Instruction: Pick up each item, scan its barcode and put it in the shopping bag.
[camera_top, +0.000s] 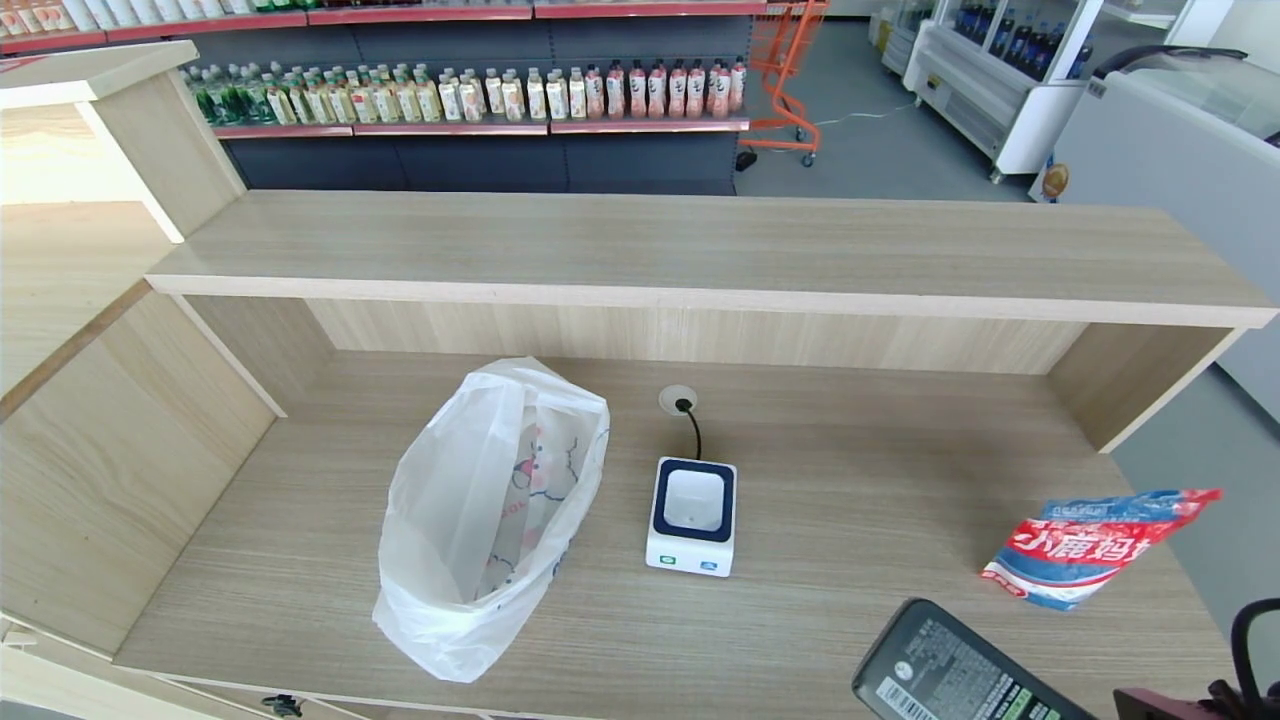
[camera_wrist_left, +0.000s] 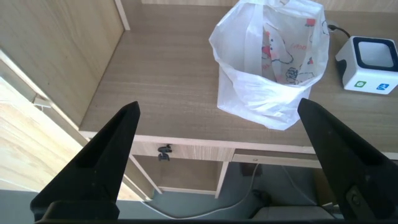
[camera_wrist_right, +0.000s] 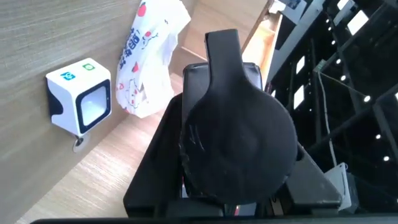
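Black pack (camera_top: 960, 670) with a white barcode label is raised above the front right corner of the counter (camera_top: 850, 600), label side up, tilted, partly past the front edge. Right gripper (camera_wrist_right: 222, 71) holds it; in the right wrist view the pack covers most of the fingers. Red and blue snack pouch (camera_top: 1090, 545) lies flat near the right edge of the counter, just behind the black pack, not touching it.

Scanner (camera_top: 692, 515), a white box with a dark-framed window facing up, sits mid-counter. Its black cable (camera_top: 694, 432) runs back to a round hole (camera_top: 678, 400) near the back wall of the counter.

White plastic shopping bag (camera_top: 470, 520) stands just left of the scanner, a small gap between them, mouth open upward, base near the front edge. A cartoon print (camera_top: 540, 470) shows on the bag's wall.

Left gripper (camera_wrist_left: 219, 106) is empty, fingers (camera_wrist_left: 118, 143) spread wide, hanging off the front edge of the counter on the left side, with the bag ahead of it.

Behind the counter's raised ledge: store shelf of bottles (camera_top: 470, 95), orange cart (camera_top: 790, 70), chest freezers (camera_top: 1150, 140) on the right.
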